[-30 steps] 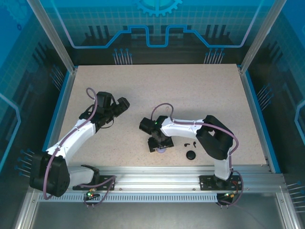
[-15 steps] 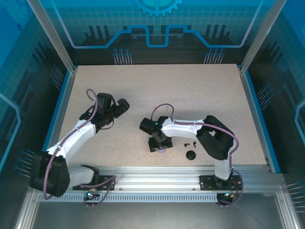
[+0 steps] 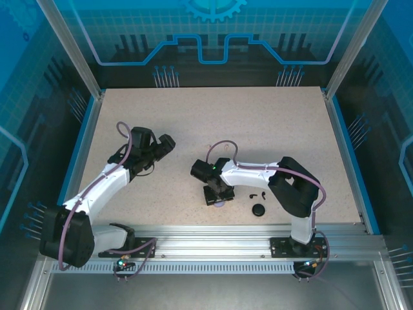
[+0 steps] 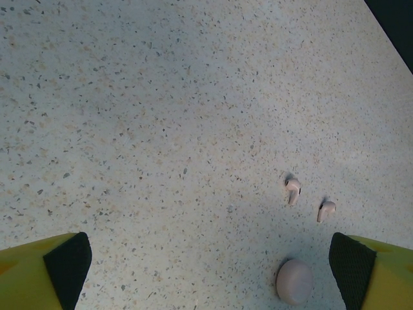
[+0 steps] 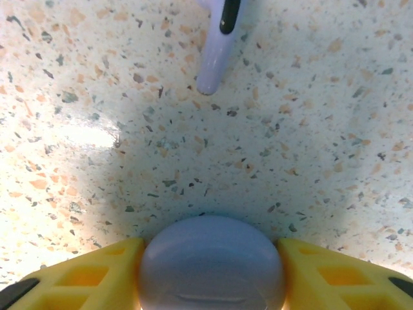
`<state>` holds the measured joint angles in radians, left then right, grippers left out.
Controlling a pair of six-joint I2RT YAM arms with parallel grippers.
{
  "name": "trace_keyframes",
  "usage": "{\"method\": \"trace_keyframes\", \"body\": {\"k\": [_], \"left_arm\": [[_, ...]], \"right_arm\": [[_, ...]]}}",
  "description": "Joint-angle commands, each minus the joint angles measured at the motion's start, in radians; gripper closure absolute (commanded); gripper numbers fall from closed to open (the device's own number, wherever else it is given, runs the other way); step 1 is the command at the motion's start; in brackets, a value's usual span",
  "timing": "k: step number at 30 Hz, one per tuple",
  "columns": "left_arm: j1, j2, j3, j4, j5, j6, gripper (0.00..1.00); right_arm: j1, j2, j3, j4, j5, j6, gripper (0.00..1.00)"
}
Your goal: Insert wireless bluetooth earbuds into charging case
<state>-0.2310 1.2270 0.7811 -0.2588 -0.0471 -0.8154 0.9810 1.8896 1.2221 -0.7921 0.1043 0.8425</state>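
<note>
Right gripper (image 5: 210, 248) has closed in, clasping purple case (image 5: 211, 274) on both sides | case apparently steadied for its earbud (image 5: 215, 58), lying just ahead | left gripper (image 4: 210, 258) spread wide

- Bench (image 4: 161, 97): pale beige, flecked with grey, brown and orange specks.
- Pale pink earbuds (image 4: 293, 191) and the round case (image 4: 294, 282) near them: one matching shade.
- Lavender charging case (image 5: 211, 265); lavender earbud (image 5: 216, 58) with a black stripe.
- Black earbuds (image 3: 257, 196) and black case (image 3: 259, 210).
- Left pincer (image 4: 210, 268): yellow fingers (image 4: 26, 278), black pads (image 4: 68, 261).
- Arms (image 3: 248, 171): white shells, black joints, purple cables.
</note>
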Motion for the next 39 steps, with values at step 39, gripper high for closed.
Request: {"method": "trace_keyframes", "body": {"k": [39], "left_arm": [[-0.003,0.124,-0.414,0.932,0.307,0.019,0.01]], "right_arm": [[-0.305,0.427,0.712,0.22,-0.403,0.497,0.48]]}}
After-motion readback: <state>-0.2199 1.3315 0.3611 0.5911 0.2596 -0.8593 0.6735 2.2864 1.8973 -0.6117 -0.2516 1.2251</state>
